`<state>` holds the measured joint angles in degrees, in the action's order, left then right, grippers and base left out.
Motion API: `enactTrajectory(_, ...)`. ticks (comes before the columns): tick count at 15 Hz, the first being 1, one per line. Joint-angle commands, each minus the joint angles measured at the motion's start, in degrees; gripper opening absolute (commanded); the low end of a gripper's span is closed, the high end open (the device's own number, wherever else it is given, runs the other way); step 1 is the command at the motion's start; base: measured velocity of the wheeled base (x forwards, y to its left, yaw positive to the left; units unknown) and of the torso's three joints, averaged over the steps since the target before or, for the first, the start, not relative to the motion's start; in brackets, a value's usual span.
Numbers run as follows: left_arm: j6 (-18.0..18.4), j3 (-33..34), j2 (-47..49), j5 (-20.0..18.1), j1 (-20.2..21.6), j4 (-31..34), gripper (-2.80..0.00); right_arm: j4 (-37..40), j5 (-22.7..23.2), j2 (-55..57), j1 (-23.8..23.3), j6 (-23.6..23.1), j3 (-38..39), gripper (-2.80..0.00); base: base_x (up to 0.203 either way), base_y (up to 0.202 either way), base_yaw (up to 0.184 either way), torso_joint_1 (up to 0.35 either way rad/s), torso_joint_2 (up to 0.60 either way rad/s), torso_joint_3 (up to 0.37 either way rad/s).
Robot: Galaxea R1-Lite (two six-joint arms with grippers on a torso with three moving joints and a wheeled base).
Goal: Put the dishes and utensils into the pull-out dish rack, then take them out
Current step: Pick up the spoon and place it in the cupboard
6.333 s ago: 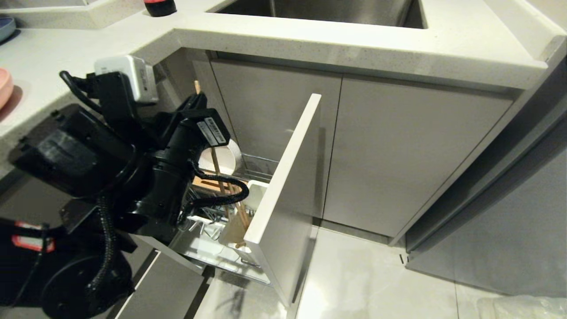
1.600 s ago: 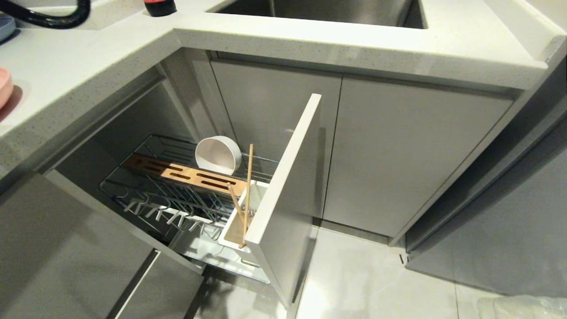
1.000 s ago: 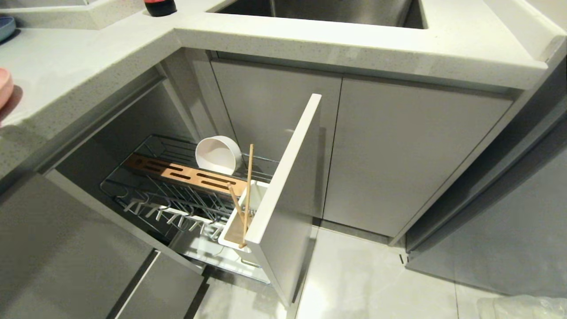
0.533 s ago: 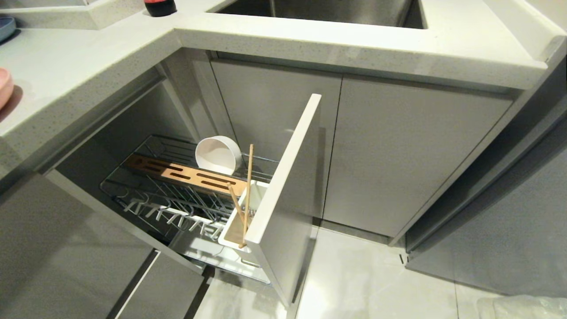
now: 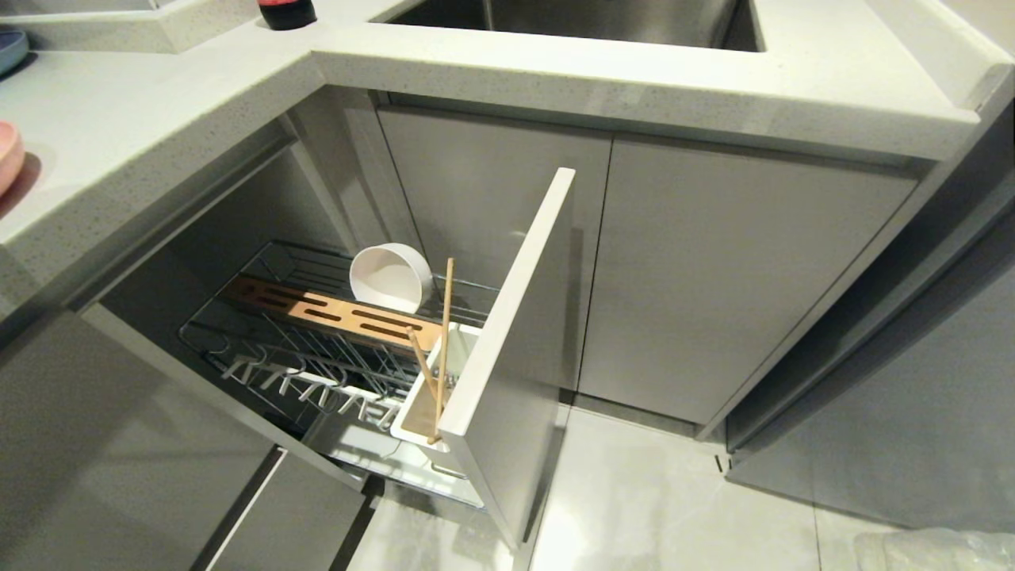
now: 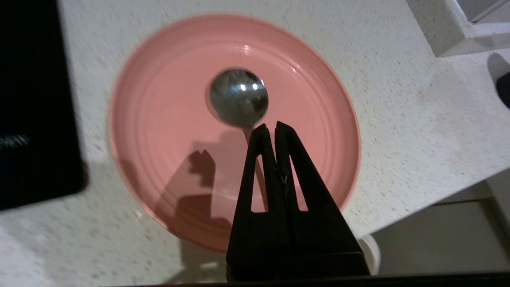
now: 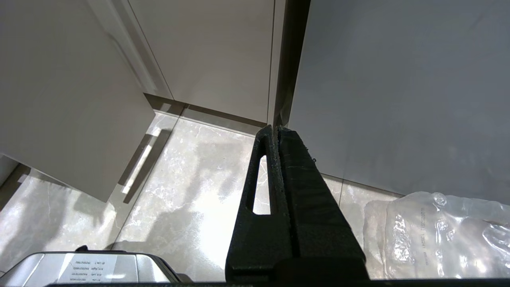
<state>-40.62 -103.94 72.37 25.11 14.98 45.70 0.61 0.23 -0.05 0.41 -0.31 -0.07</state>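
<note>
We are hanging our left gripper (image 6: pixel 275 126) over the pink plate (image 6: pixel 167 131) on the counter (image 6: pixel 398 119), fingers pressed together on nothing, tips just above the spoon (image 6: pixel 239 97) lying in the plate's middle. A few seconds back this arm was down in the rack, blocking it; now it is gone from the head view, and the two chopsticks (image 5: pixel 441 349) it was handling are standing in the white cup (image 5: pixel 424 396) at the rack's front corner, just behind the front panel (image 5: pixel 507 341). We are reading that as the chopsticks being loaded and the spoon being next, so the fingers will need to part before any grasp. Counting from the near end of the rack (image 5: pixel 262 349) to the far end: one cup, two chopsticks, one wooden strip (image 5: pixel 333 309), one white bowl (image 5: pixel 390 277) tipped on its side at the far edge. On the counter we are counting one pink plate, one blue dish and one spoon, all not yet loaded. Our right gripper (image 7: pixel 275 128) is parked low over the floor (image 7: pixel 179 191), fingers closed and empty, beside the cabinet doors (image 7: pixel 207 56).
</note>
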Motion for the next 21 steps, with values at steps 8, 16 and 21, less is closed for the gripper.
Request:
enactTrajectory(8,-10.1,-2.8,2.2,-4.5,-1.6,6.8,0.00,0.0,0.0,0.0,0.0,0.0,0.0,-2.80,0.000,0.000,0.000,0.000,0.00,0.000)
enactTrajectory(16,-11.4,-1.5,4.8,-6.6,-2.2,6.8,0.00,0.0,0.0,0.0,0.0,0.0,0.0,-2.80,0.000,0.000,0.000,0.000,0.00,0.000)
enactTrajectory(21,-11.4,-1.6,6.4,-6.9,-2.2,6.7,0.00,0.0,0.0,0.0,0.0,0.0,0.0,-2.80,0.000,0.000,0.000,0.000,0.00,0.000)
